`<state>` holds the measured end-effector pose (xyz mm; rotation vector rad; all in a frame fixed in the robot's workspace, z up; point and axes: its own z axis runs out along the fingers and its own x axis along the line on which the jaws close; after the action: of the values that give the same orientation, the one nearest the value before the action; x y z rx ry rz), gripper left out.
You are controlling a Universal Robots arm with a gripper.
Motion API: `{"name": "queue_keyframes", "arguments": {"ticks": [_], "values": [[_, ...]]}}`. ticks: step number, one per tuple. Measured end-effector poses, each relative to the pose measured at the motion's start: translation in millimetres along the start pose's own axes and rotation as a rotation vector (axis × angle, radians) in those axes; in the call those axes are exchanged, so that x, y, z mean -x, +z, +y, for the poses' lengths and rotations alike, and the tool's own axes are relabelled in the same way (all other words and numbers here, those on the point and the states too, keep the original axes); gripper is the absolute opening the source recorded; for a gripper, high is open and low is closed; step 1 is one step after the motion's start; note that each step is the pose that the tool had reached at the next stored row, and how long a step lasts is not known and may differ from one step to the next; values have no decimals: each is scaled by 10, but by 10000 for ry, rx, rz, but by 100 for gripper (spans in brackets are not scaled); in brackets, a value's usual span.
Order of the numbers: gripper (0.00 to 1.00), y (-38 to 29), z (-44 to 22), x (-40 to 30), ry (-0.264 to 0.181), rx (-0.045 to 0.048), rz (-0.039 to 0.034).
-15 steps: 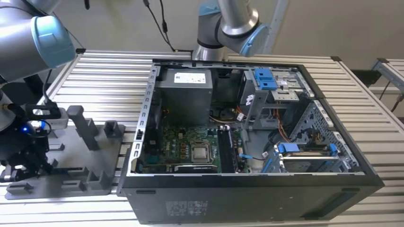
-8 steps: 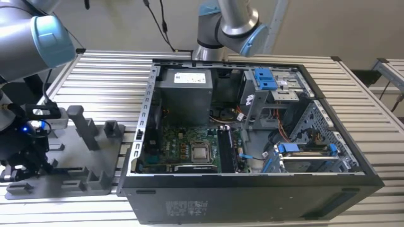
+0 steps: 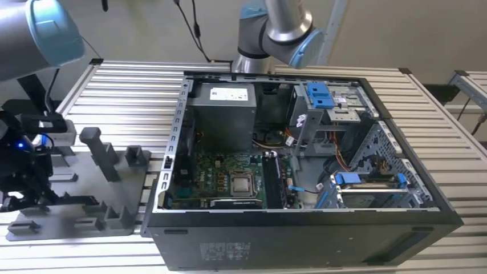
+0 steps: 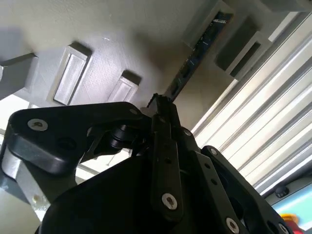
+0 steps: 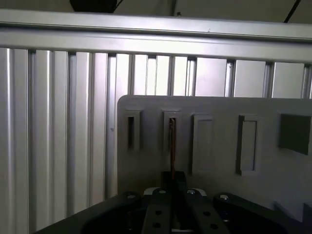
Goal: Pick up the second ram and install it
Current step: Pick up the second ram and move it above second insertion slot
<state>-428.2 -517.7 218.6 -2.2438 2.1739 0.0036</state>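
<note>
The second ram (image 4: 197,51) is a thin bluish-green strip seen edge-on, held just above the grey holder plate (image 4: 112,44). In the first wrist view the second ram (image 5: 171,141) sticks out of my gripper over its slot. My gripper (image 4: 160,108) is shut on the near end of the strip, which is already out of the slot. In the exterior view my gripper (image 3: 21,197) hangs low over the holder plate (image 3: 91,225) at the exterior view's left, well apart from the open computer case (image 3: 304,228).
Inside the case lie the motherboard (image 3: 220,171) with its CPU socket (image 3: 242,184) and a dark memory stick (image 3: 272,180) seated beside it. Blue drive clips (image 3: 320,94) sit at the back. Grey posts (image 3: 99,151) rise from the holder plate. A ribbed metal table (image 3: 129,85) carries everything.
</note>
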Motion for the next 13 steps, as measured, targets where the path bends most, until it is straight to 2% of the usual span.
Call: {"name": "queue_keyframes", "arguments": {"ticks": [7,13], "values": [[14,-312,-3,5,1,2,8],[14,-536,-6,9,3,17,7]]}}
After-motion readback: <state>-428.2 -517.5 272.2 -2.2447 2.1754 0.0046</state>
